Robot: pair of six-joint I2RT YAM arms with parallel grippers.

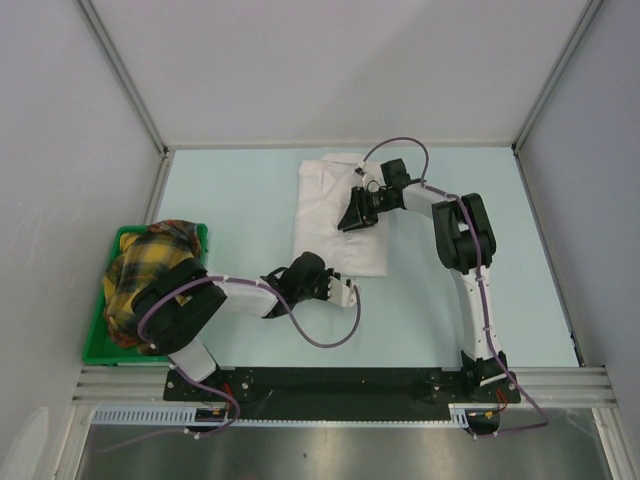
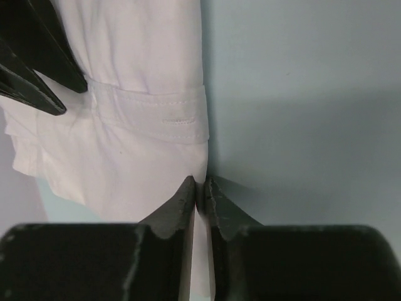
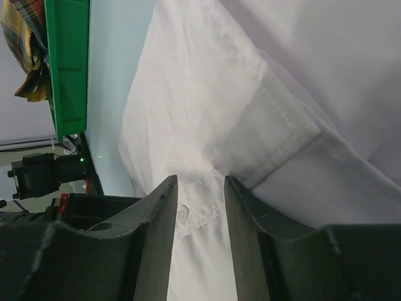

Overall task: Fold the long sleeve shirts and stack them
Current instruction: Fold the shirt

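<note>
The left hand [image 2: 200, 188] has its fingers all but together, and a thin edge of the white long sleeve shirt [image 2: 138, 94] appears to be nipped between them, at the garment's corner closest to the arm bases. Just beyond its tips lies a cuff [image 2: 150, 116], with bare bench [image 2: 301, 94] to one side. The right hand [image 3: 199, 182] stands over the far half of the shirt, fingers a little apart astride a buttoned strip; whether it pinches or only rests there I cannot tell. Well off past the left arm sits a green bin [image 1: 95, 340] holding plaid cloth [image 1: 150, 255]. The step looks like a mid-fold. The next move likely calls for carrying the held edge over evenly without dragging the layers beneath.
</note>
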